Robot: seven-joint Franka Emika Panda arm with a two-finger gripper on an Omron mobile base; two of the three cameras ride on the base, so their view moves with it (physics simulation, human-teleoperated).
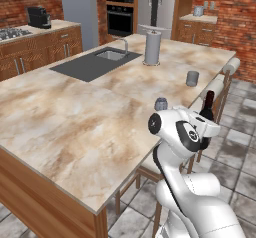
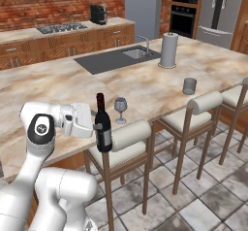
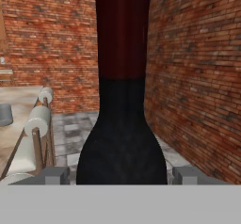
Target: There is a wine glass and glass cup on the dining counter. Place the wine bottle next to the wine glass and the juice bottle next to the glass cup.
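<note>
Desk (image 2: pixel 58 87), marbled stone with an inset sink, carries the paper-towel roll (image 2: pixel 169 49), the glass cup (image 2: pixel 189 86) and the wine glass (image 2: pixel 120 107), the last standing near the stool-side edge. Wine bottle (image 2: pixel 102 124) sits upright in the hand (image 2: pixel 95 122), still well apart from the wine glass, out past the desk edge on the stool side (image 2: pixel 127 145). Hand is clamped on the bottle's dark body at the label, below the red-capped neck; in the hand view the fingers (image 3: pixel 55 175) flank the wide shoulder. Judgement: rigid, smooth and likely slippery glass, fairly heavy and tall, so prone to tipping; a body grip low on the bottle suits it better than the neck. Wine glass looks light and fragile, easily knocked on set-down.
</note>
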